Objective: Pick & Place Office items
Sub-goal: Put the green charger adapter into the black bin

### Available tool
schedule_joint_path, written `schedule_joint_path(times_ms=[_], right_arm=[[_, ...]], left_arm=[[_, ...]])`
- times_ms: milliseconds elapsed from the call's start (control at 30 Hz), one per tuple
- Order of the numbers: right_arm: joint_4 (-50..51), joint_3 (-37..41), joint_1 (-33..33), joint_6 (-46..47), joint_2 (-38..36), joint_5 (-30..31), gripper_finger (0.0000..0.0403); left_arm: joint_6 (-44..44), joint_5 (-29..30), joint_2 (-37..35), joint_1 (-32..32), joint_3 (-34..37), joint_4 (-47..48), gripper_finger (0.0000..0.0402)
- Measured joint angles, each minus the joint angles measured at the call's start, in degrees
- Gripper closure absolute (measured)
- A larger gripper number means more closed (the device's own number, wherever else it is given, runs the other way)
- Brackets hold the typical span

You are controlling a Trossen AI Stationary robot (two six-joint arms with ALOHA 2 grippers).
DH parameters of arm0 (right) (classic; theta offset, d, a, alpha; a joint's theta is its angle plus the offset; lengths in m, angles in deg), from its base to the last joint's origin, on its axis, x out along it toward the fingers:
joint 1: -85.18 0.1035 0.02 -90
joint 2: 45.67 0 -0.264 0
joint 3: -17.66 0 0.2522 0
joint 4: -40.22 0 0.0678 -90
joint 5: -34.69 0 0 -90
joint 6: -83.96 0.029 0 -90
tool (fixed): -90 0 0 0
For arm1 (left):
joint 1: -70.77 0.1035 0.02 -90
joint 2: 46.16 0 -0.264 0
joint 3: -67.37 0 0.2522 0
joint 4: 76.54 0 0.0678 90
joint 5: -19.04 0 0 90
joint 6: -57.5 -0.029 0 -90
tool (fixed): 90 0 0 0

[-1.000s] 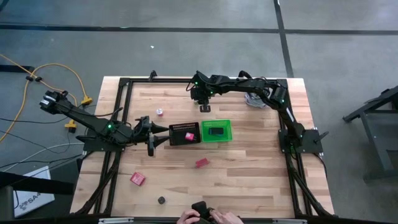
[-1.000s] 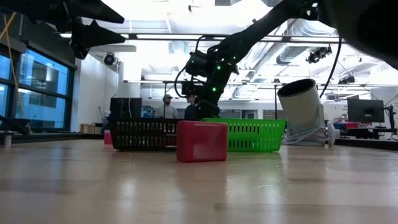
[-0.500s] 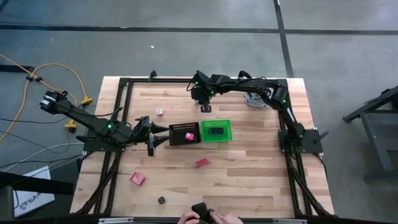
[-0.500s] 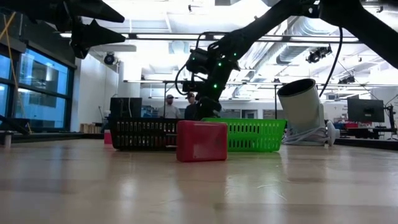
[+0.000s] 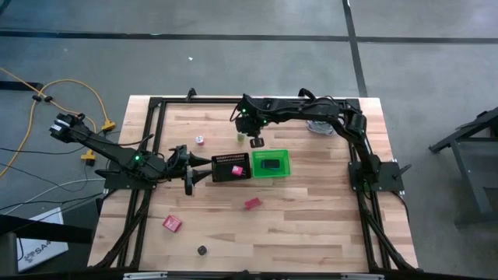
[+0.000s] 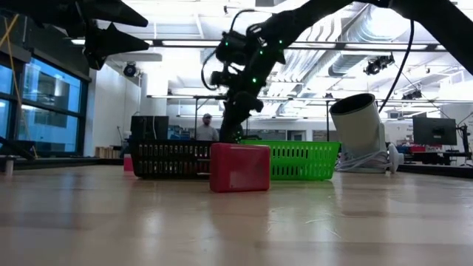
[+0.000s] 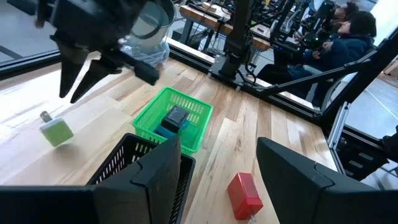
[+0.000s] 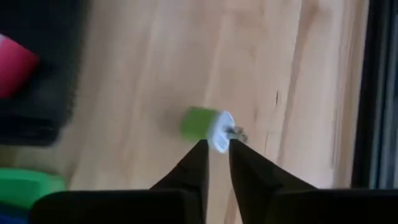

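since a moment ago the right pincer has lifted and swung a little toward the left arm, and the hands at the desk's near edge are gone.
right pincer hangs shut and empty over the desk, a small green item lying just below its tips; left pincer hovers half open, empty, beside the black mesh tray, green bin beyond it; red block sits well apart.
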Motion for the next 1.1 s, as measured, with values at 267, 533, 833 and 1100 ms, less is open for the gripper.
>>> schedule_joint_path(times_ms=[267,533,833,1100], right_arm=[[0.7,0.0,2.5,-0.3,-0.5,0.1,0.0398],[0.7,0.0,2.9,-0.2,-0.5,0.2,0.0399],[2.3,0.0,2.9,-12.5,-0.5,7.5,0.0397],[1.9,0.0,3.0,-23.2,-0.5,7.1,0.0398]], left_arm=[[0.0,0.0,0.0,0.0,0.0,0.0,0.0198],[0.0,0.0,0.0,0.0,0.0,0.0,0.0198],[0.0,0.0,0.0,0.0,0.0,0.0,0.0198],[0.0,0.0,0.0,0.0,0.0,0.0,0.0198]])
